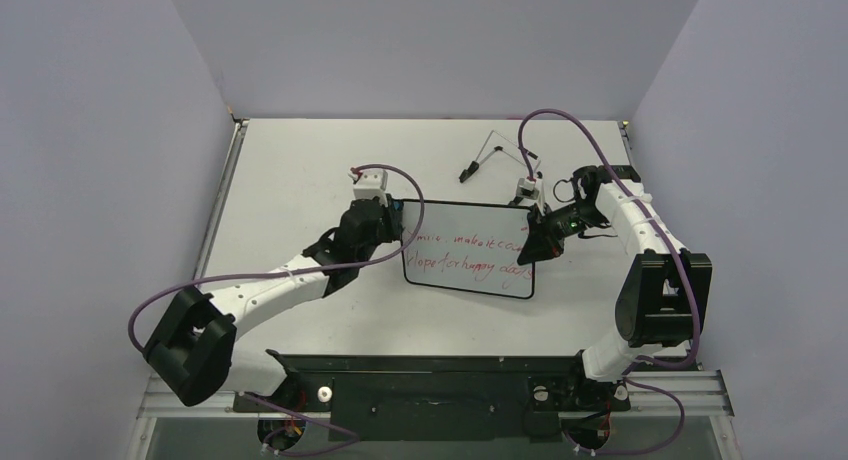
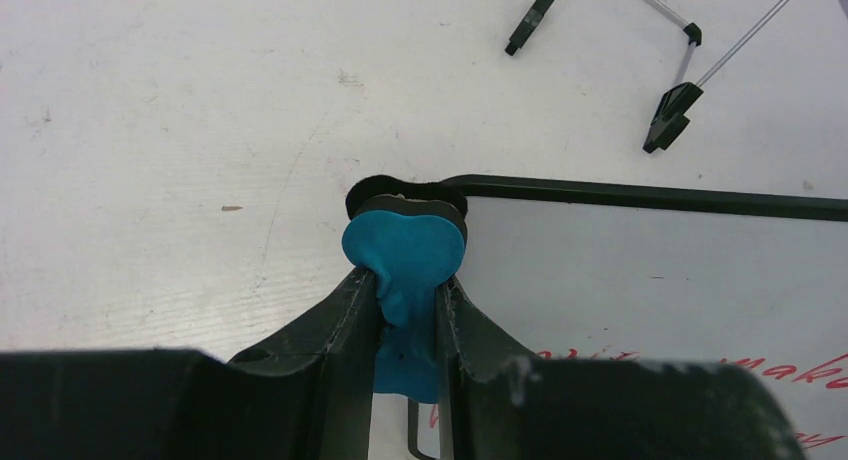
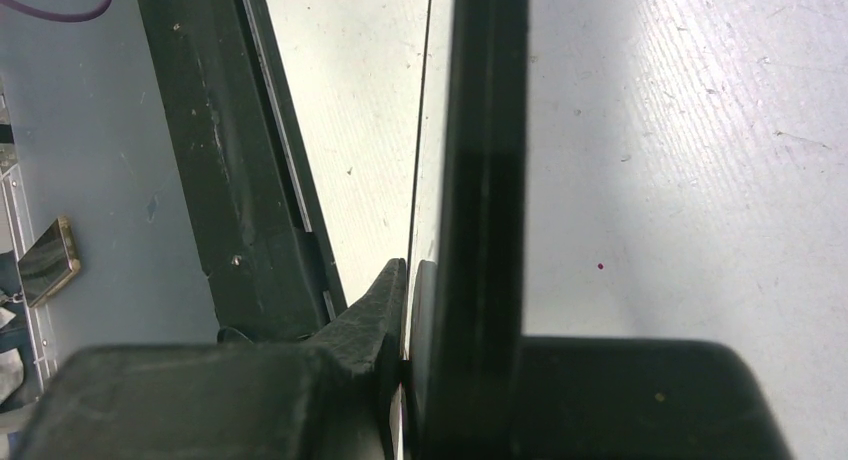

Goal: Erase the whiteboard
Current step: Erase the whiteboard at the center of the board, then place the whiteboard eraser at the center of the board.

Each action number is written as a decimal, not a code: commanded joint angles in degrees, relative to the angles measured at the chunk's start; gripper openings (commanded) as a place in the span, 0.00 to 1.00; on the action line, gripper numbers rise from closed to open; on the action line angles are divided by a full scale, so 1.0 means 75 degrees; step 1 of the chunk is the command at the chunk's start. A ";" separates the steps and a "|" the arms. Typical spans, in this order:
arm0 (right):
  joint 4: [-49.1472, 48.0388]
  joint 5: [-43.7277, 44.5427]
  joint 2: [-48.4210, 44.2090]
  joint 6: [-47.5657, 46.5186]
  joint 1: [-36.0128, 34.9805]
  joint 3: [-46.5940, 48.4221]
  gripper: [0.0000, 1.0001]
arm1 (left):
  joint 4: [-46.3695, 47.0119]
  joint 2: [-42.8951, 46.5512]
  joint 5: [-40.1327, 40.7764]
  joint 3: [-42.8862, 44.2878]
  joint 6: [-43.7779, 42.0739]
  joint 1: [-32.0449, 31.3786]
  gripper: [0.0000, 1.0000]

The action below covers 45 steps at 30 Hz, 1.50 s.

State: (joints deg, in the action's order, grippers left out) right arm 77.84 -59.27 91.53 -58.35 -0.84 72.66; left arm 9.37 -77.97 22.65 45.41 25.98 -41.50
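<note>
The left fingers [image 2: 335, 330], only a little apart, pinch the eraser [image 2: 405, 245] at a corner of the whiteboard [image 2: 650, 270]. The right fingers [image 3: 380, 315] are closed tight on its edge.

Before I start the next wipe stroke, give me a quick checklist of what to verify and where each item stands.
1. Grip on eraser: ok, left gripper closed on its blue body.
2. Hold on whiteboard: ok, right gripper clamps its right edge.
3. Contact of eraser with board: cannot tell; it sits at the far left corner.
4. Cleared red writing: not ok, two lines remain.
5. Path free of wire stand: ok, it lies apart beyond the board.
</note>
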 commanded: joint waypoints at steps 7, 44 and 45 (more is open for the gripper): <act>0.0363 -0.0417 -0.0350 -0.0517 -0.0136 0.0139 0.00 | 0.2183 0.1501 -0.1373 -0.1695 0.0261 0.0549 0.00; -0.2824 0.0568 -0.1645 0.2110 -0.0374 -0.0845 0.00 | 0.1854 0.3379 -0.5473 -0.2561 0.0662 0.2193 0.00; -0.3393 0.0713 -0.1850 0.2366 -0.0377 -0.0931 0.00 | 0.1399 0.3451 -0.5056 -0.2597 0.0749 0.2193 0.00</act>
State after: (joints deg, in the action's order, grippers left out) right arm 67.05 -57.06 83.15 -49.95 -3.49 67.57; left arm 26.89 -54.15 -23.53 24.40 29.89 -25.41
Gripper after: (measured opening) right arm 0.030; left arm 0.189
